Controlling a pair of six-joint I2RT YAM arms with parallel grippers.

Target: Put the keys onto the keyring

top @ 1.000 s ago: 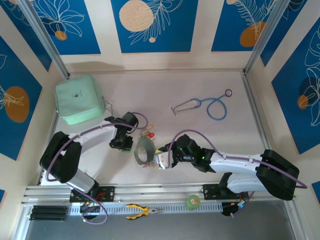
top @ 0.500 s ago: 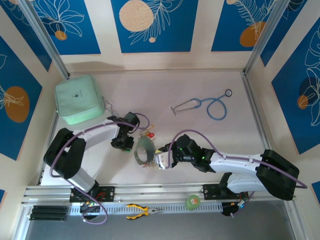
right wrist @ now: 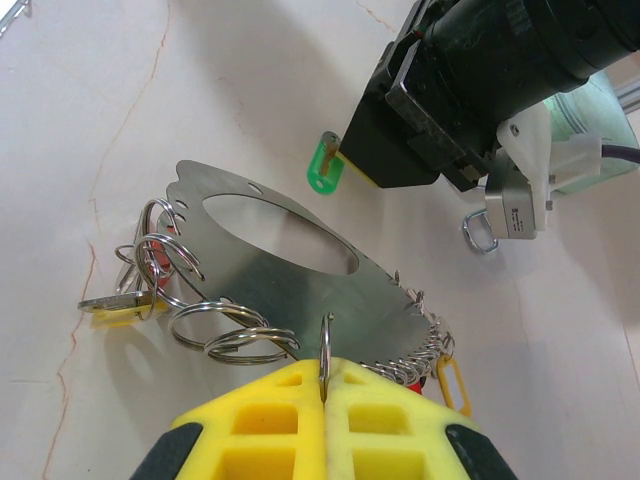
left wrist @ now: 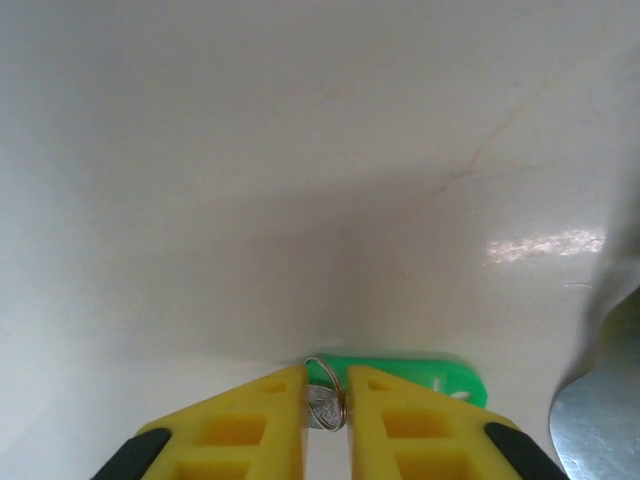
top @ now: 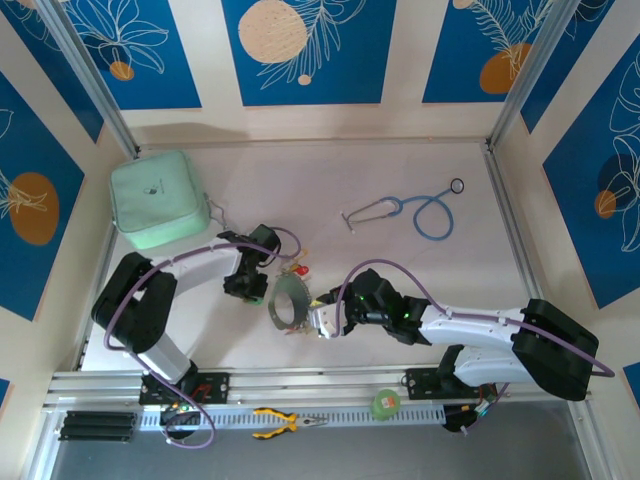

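The left end effector (top: 247,287) points down at the counter (top: 380,170), just left of the keyring (top: 279,308). Its yellow fingers (left wrist: 240,425) stand a narrow gap apart with the small ring of the green-tagged key (left wrist: 420,376) between them — whether they actually pinch it I cannot tell. That key lies on the counter, its tag poking out beyond the fingertips. The right end effector (top: 316,320) is closed on the near rim of the keyring — a flat silvery oval plate hung with split rings. More keys (top: 298,270), tagged red and yellow, sit at its far side.
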